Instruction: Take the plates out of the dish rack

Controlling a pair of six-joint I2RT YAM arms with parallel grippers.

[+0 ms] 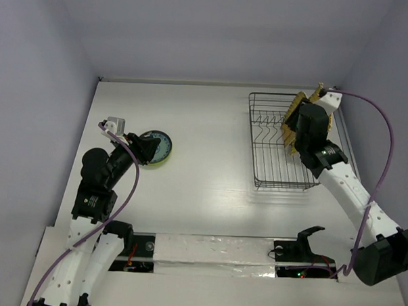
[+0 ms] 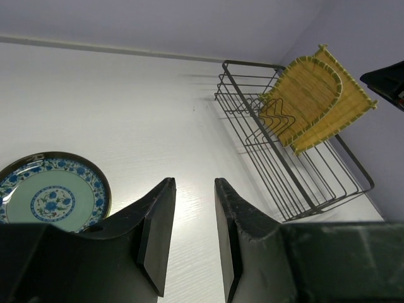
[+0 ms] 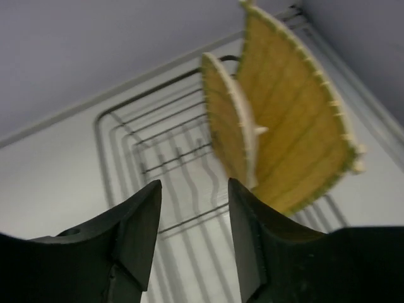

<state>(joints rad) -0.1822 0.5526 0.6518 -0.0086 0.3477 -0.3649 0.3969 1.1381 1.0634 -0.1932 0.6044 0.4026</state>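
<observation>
L fingers (image 2: 158, 240) slightly apart, empty, above surface (image 1: 205, 126) by blue-patterned plate (image 2: 50, 196). R fingers (image 3: 142, 233) apart, empty, facing 2 bamboo plates (image 3: 290, 139) upright in dish rack (image 1: 274, 169), far-right end.

Both arms are built of white links with black joints. The right arm (image 1: 351, 193), beside the dish rack (image 1: 252, 141), carries a thin purple cable (image 1: 392, 144) looping outside it. The left arm (image 1: 84, 256), far from the dish rack, has a similar one. The left gripper (image 2: 194, 189) and the right gripper (image 3: 194, 189) have thick matt black fingers (image 2: 154, 240) with flat inner faces.
</observation>
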